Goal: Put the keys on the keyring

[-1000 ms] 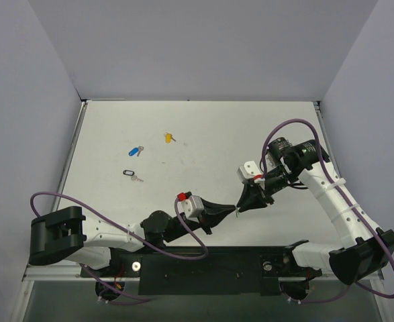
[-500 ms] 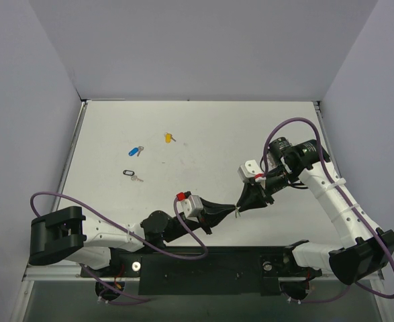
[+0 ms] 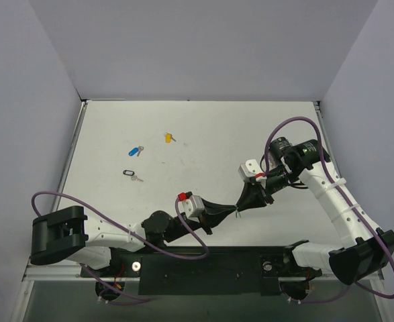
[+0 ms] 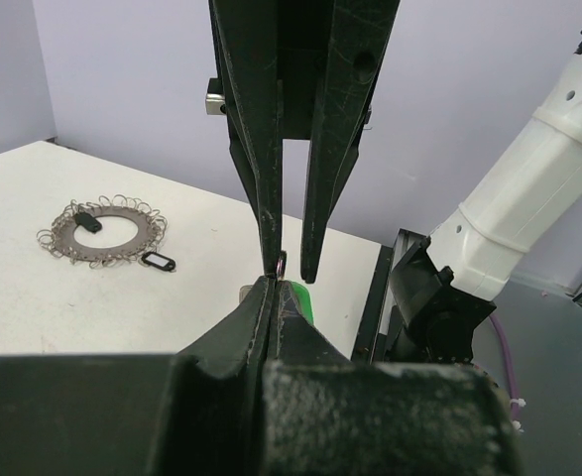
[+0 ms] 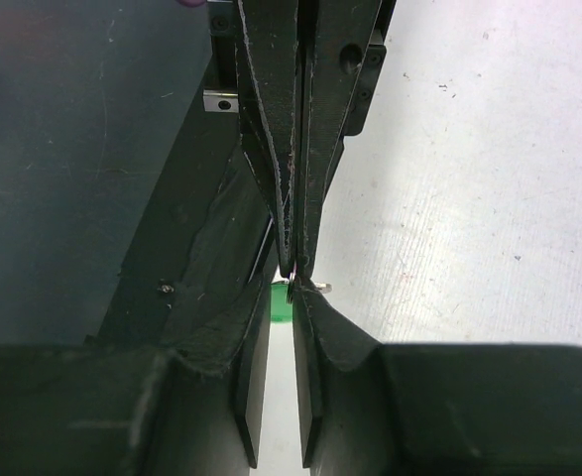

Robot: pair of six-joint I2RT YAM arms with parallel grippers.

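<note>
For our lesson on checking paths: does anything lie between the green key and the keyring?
Nothing visible does. Bare table separates the green key from the keyring; a black-headed key lies just beside the ring.

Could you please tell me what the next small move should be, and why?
Probably ease the left gripper open, so the right gripper alone can carry the green key to the keyring. Both grippers' tips meet on the key, left jaws shut, right jaws narrowly apart around its green head, while the keyring lies on the table, well apart.
</note>
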